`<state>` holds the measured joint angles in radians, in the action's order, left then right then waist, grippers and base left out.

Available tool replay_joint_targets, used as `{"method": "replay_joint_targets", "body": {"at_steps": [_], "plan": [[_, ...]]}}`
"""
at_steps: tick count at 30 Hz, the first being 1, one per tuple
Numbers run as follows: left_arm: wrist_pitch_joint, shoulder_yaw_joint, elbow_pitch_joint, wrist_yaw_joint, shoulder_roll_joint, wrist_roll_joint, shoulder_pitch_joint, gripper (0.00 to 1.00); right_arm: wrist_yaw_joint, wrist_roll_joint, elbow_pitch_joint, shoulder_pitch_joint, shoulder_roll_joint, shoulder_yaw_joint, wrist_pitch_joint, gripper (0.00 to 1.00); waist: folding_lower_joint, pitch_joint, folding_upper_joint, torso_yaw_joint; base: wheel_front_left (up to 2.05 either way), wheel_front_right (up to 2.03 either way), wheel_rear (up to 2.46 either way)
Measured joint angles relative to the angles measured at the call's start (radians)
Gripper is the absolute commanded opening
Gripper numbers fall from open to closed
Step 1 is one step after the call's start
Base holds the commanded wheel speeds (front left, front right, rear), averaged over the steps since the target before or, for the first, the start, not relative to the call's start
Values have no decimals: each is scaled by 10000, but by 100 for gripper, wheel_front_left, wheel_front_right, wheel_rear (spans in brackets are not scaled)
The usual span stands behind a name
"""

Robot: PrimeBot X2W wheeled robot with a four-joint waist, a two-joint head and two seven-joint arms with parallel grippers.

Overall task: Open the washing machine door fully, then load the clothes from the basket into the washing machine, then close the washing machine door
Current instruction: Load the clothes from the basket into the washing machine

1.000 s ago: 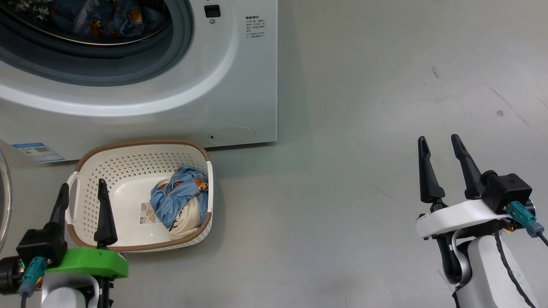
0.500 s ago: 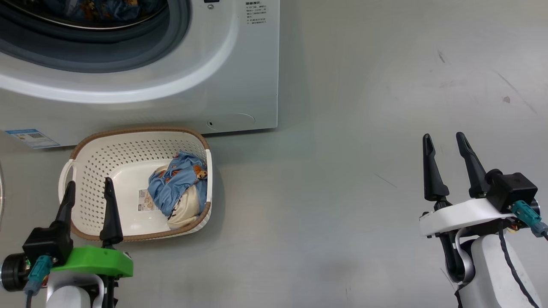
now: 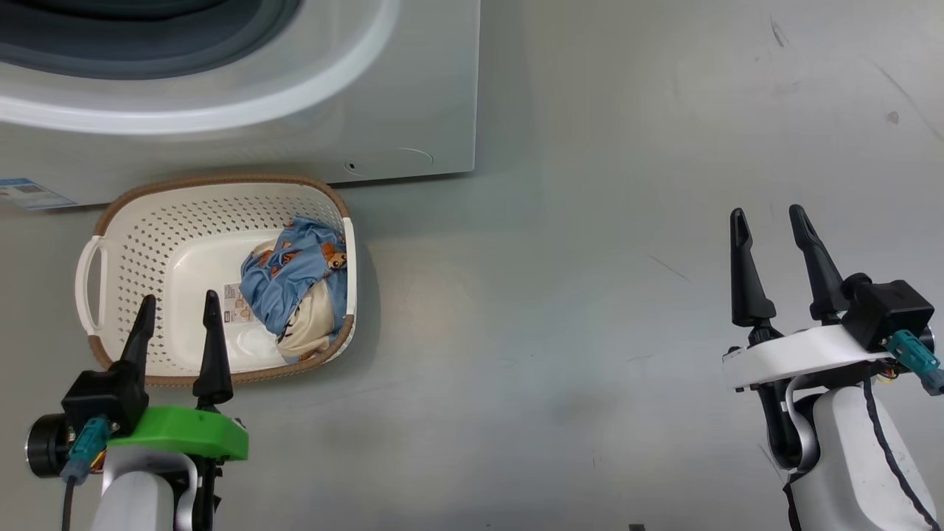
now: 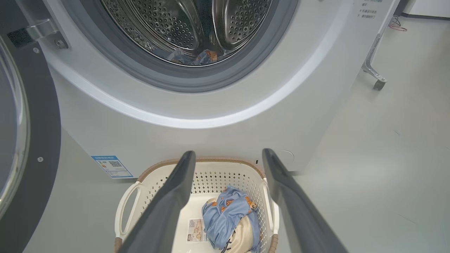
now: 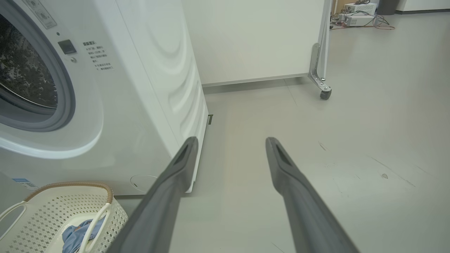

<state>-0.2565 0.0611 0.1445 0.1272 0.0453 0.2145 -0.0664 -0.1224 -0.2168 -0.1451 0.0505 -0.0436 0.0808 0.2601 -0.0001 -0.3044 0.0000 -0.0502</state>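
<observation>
Looking down from the head, the washing machine is cut off by the top edge: just the lower arc of its grey-ringed drum mouth and the white front below it. The blue-and-white sticker is clipped at the left and too blurred to read.

Over to the left wrist view. The washing machine door stands open at the left, with only part of its glossy black rim and a sliver of glass in frame. Down in the steel drum lies some blue fabric, half hidden behind the rubber ring, its print hard to make out.

Now the basket, on the grey floor just in front of the machine. It's cream-white and perforated, with a brown rim and a white loop handle at its left end. Inside, against the right wall, are the clothes, one soft bundle. It's light blue with orange-brown bears, the cream lining spills out underneath, and it partly covers the label on the bottom.

The left gripper hovers at the basket's near side, jaws spread wide and empty. The right gripper also has its jaws apart with nothing between them, well off to the right over bare floor.
</observation>
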Motion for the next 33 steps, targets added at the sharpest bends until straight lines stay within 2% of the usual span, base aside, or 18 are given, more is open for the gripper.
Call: {"method": "replay_joint_targets", "body": {"at_steps": [22, 28, 33], "plan": [[0, -71, 1210, 0, -46, 433, 2237, 100, 0, 2, 533, 924, -2, -35, 0, 100, 2, -2537, 0, -230, 0, 0, 0], [0, -349, 2111, 0, -6, 431, 2973, 100, 0, 94, 696, 1267, -6, -10, 0, 100, 3, -3302, 0, -225, 0, 0, 0], [2, -477, 2997, 0, 280, 428, 3669, 100, 0, 192, 782, 1537, -8, 40, 0, 100, 2, -3901, 0, -223, 0, 0, 0]]}}
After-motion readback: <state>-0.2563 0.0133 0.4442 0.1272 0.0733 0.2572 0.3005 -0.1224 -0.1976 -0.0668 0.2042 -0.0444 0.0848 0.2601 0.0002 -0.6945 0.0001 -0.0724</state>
